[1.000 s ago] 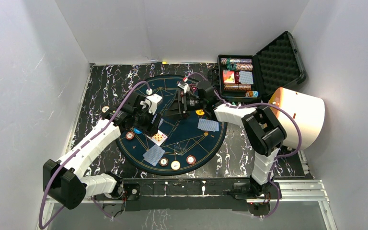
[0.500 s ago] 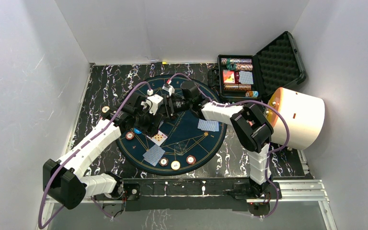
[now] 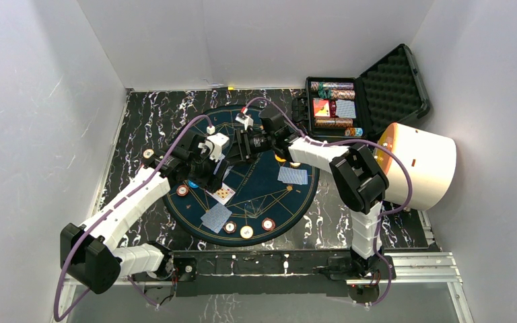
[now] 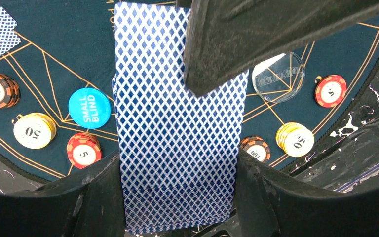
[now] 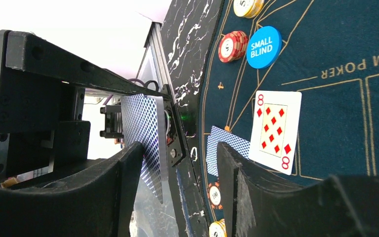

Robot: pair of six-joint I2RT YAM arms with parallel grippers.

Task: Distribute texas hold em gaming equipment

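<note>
Right gripper (image 3: 237, 147) is beside the left gripper (image 3: 217, 161), upper left of centre in the top view. Deck of blue-backed cards (image 4: 177, 143) is pinched by its long edges in the left jaws. One right finger (image 4: 237, 44) lies over the top card. Right jaws stand apart at the deck's edge; cannot tell if they grip a card.

Already out on the round poker mat (image 3: 256, 195):
- eight of diamonds (image 5: 275, 131), face up
- face-down cards (image 3: 216, 217)
- small blind button (image 4: 89, 107)
- dealer button (image 4: 278, 70)
- chip stacks (image 4: 33, 130) near the rim

Judgement: partway. More cards to deal; chips remain in the open case (image 3: 333, 111), upper right.
</note>
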